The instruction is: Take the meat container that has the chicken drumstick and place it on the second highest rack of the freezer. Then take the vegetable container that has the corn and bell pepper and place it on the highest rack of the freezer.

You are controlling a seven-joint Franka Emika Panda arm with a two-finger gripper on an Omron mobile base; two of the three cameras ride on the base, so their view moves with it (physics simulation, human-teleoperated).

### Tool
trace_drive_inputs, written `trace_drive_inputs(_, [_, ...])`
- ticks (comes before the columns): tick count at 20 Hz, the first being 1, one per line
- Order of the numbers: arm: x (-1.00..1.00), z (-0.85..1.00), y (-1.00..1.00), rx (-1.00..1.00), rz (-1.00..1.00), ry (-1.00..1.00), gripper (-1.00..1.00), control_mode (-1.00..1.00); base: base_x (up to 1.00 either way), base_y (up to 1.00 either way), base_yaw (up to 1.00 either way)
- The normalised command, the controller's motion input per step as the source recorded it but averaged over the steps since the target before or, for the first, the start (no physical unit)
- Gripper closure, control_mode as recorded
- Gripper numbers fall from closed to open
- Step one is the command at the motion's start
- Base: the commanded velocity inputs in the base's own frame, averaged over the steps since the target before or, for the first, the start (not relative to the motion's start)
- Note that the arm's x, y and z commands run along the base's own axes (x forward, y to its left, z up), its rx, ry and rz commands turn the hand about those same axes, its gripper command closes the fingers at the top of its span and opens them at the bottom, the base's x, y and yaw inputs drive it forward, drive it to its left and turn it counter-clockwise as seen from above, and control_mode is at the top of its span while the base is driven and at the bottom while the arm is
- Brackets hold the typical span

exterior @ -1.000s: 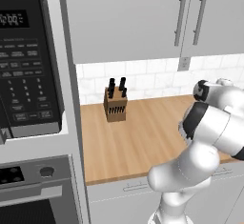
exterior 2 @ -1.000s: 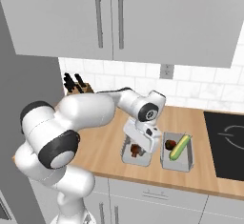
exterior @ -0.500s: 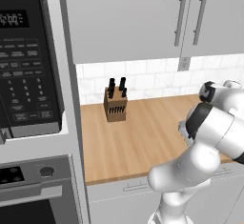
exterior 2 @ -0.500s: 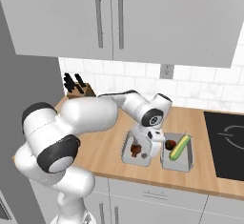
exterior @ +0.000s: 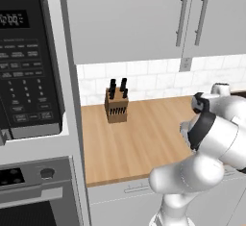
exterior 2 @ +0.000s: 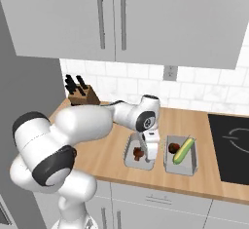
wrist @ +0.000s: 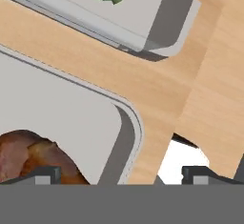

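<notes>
The light wooden counter (exterior 2: 112, 150) carried two shallow grey trays side by side. The meat container (exterior 2: 132, 159) held the glossy reddish-brown chicken drumstick (exterior 2: 138, 153); its neighbour (exterior 2: 189, 164) held the yellow corn (exterior 2: 184, 150) and red bell pepper (exterior 2: 172, 148). The end effector (exterior 2: 151, 154) hung wide open, straddling the meat container's near wall, likely to grip that rim. The hand view showed this straddle; the left base view added a wooden knife block (exterior: 116, 106).
</notes>
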Motion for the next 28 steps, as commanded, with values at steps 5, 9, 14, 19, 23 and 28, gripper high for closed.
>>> trace_drive_inputs(5, [0.14,-0.19,-0.41,0.03,-0.11,0.11,-1.0,-1.0,0.0,0.0,0.0])
trace_drive_inputs(9, [0.08,-0.04,-0.28,0.06,-0.08,0.07,-1.0,-1.0,0.0,0.0,0.0])
trace_drive_inputs(14, [0.07,-0.22,-0.06,0.1,-0.02,0.03,-1.0,-1.0,0.0,0.0,0.0])
trace_drive_inputs(19, [-0.02,-0.42,0.0,0.11,0.0,0.0,-1.0,-1.0,0.0,0.0,0.0])
trace_drive_inputs(23, [0.0,-0.39,0.0,0.06,0.0,0.0,-1.0,-1.0,0.0,0.0,0.0])
trace_drive_inputs(28, [-0.08,-0.05,0.03,0.03,0.0,-0.02,-1.0,-1.0,0.0,0.0,0.0])
